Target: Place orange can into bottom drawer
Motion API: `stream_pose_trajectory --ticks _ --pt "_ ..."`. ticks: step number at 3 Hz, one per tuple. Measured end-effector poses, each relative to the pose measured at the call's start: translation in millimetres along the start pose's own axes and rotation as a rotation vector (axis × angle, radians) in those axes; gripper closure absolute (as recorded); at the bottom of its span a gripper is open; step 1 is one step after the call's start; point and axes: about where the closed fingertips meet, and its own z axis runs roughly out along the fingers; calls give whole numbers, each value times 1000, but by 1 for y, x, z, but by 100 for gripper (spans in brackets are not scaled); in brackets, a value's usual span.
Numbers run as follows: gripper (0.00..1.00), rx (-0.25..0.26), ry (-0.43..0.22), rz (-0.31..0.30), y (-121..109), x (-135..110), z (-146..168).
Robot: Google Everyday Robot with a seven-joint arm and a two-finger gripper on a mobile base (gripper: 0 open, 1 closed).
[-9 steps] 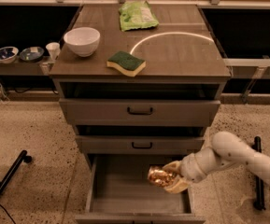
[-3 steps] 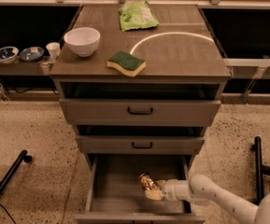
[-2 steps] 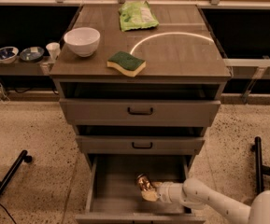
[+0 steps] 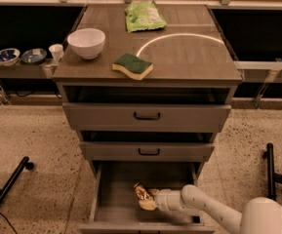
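The bottom drawer (image 4: pixel 116 177) is pulled open under the cabinet; its grey floor and walls show. The orange can (image 4: pixel 141 194), shiny gold-orange, sits tilted low inside the drawer near its middle. My gripper (image 4: pixel 150 199) reaches in from the right on a white arm and is shut on the orange can, holding it from its right side just above or on the drawer floor. I cannot tell whether the can touches the floor.
Two shallower drawers with black handles (image 4: pixel 147 116) are above, slightly open. On the cabinet top are a white bowl (image 4: pixel 86 42), a green-and-yellow sponge (image 4: pixel 132 65) and a green bag (image 4: pixel 144 15). Small bowls (image 4: pixel 6 56) stand on a left shelf. Black legs (image 4: pixel 6 189) lie on the floor.
My arm has lowered from the right of the drawer down into it, carrying the can. Over the last second it moved slightly left and deeper.
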Motion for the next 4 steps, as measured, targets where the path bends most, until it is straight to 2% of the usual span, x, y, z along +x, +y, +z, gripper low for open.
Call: stream_pose_trajectory --ticks 1,2,4 --pt "81 -90 50 -90 6 -6 13" --pt "50 -109 61 -108 7 -8 16" --pt "4 -109 61 -108 7 -8 16"
